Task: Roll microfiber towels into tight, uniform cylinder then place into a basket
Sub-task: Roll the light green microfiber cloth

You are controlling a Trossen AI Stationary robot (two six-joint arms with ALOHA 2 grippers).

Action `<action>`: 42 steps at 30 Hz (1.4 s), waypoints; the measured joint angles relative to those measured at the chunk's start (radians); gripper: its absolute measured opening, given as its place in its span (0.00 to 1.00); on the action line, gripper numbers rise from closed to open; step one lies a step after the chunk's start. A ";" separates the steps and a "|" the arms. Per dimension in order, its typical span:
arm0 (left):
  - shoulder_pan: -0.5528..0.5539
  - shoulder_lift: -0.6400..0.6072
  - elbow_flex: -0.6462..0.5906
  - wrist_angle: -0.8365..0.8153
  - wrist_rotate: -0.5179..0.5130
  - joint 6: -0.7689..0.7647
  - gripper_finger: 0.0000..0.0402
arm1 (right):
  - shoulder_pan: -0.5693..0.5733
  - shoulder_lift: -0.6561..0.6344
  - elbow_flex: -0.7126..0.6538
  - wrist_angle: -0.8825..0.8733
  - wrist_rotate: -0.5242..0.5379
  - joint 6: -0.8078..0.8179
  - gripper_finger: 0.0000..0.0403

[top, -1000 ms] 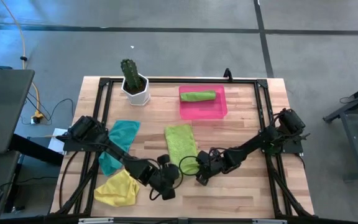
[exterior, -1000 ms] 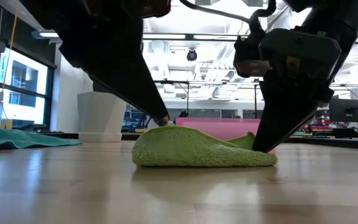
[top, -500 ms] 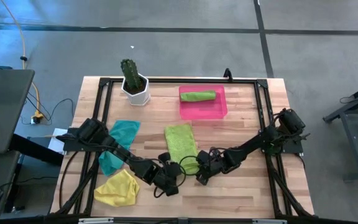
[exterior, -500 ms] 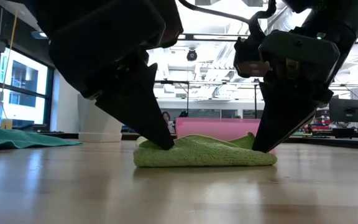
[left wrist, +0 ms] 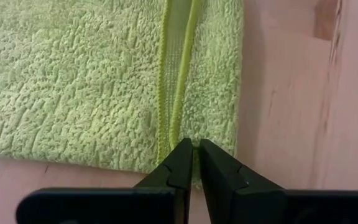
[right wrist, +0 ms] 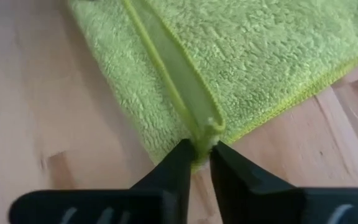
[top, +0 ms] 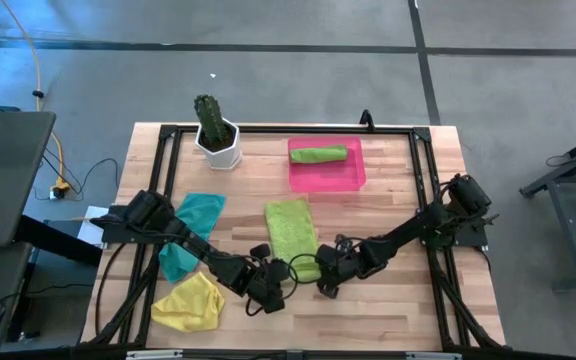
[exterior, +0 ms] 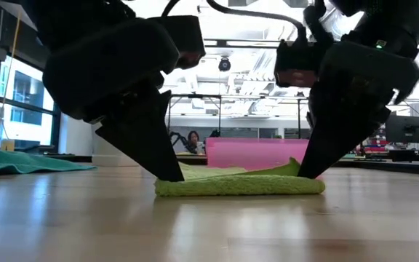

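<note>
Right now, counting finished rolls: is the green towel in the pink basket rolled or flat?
Rolled: the green towel lies as a cylinder inside the pink basket.

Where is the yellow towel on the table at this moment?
In the high view, the yellow towel lies at the table's near left corner, just below the teal towel and left of the left gripper.

Towels: two lime (top: 291,228) (top: 318,154) (one rolled, in basket (top: 326,176)), one teal (top: 190,230), one yellow (top: 190,302); one cactus pot (top: 217,145).
</note>
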 joint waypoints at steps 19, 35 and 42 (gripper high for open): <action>0.002 0.037 0.003 0.048 -0.019 0.001 0.06 | 0.089 -0.107 0.002 0.097 0.027 -0.417 0.21; 0.002 0.039 0.002 0.067 -0.006 -0.002 0.06 | 0.112 0.023 0.000 0.156 0.096 -0.632 0.49; -0.002 0.039 0.002 0.069 -0.004 -0.016 0.06 | 0.097 0.055 0.000 0.143 0.097 -0.603 0.51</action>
